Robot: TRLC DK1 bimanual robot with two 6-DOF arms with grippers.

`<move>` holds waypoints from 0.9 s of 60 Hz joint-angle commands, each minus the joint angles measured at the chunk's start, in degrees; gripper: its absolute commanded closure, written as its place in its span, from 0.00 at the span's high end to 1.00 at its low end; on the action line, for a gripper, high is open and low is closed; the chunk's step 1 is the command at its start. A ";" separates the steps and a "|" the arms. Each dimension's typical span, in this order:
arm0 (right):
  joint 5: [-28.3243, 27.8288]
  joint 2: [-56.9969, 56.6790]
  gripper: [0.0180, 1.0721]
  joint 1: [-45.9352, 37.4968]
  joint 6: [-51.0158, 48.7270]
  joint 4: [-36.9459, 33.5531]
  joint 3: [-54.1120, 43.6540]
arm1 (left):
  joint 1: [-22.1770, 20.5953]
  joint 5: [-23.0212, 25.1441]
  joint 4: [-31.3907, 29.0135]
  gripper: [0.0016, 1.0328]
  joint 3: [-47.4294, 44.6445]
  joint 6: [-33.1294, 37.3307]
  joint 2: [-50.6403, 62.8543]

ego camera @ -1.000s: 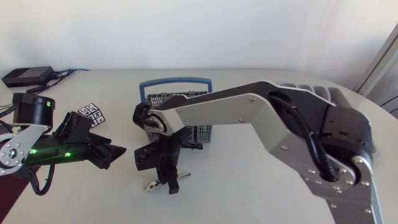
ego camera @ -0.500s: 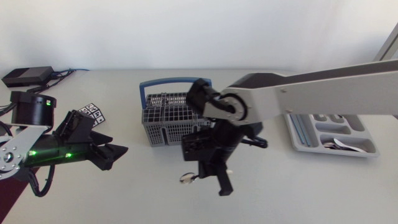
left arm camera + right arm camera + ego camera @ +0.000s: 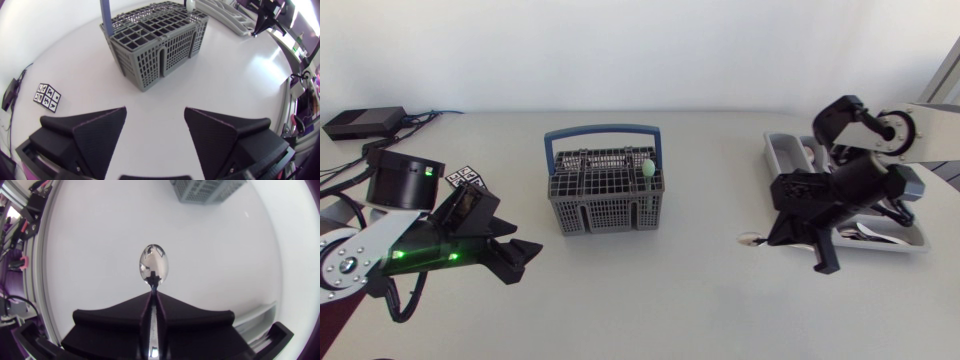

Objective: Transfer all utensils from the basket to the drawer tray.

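Note:
The grey wire basket (image 3: 605,195) with a blue handle stands mid-table, and one pale utensil handle (image 3: 648,167) sticks up at its right corner. My right gripper (image 3: 778,238) hovers just left of the grey drawer tray (image 3: 776,150), shut on a metal spoon (image 3: 748,239). In the right wrist view the spoon's bowl (image 3: 154,266) juts out ahead of the shut gripper (image 3: 152,294). My left gripper (image 3: 520,256) stands open and empty left of the basket. Its wrist view shows the basket (image 3: 157,40) ahead of the gripper (image 3: 155,125).
A small card of printed tags (image 3: 470,183) lies left of the basket. A black box (image 3: 365,122) with cables sits at the far left corner. The tray holds some cutlery (image 3: 865,232) in its near compartment, at the table's right side.
My right arm has swung from in front of the basket across to the right with the spoon, ending beside the tray. The left gripper has edged slightly to the right.

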 commanded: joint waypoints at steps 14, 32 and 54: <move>-0.22 6.17 0.06 -21.26 -16.80 0.08 2.79 | -3.23 -2.93 -0.63 0.78 3.17 -2.84 0.49; -2.51 17.15 0.06 -37.17 -25.77 0.78 13.96 | -6.92 -6.45 -1.07 0.78 5.54 -4.86 1.90; -4.44 30.34 0.06 -44.02 -30.60 1.57 27.14 | -10.52 -9.70 -1.25 0.78 7.39 -6.71 3.57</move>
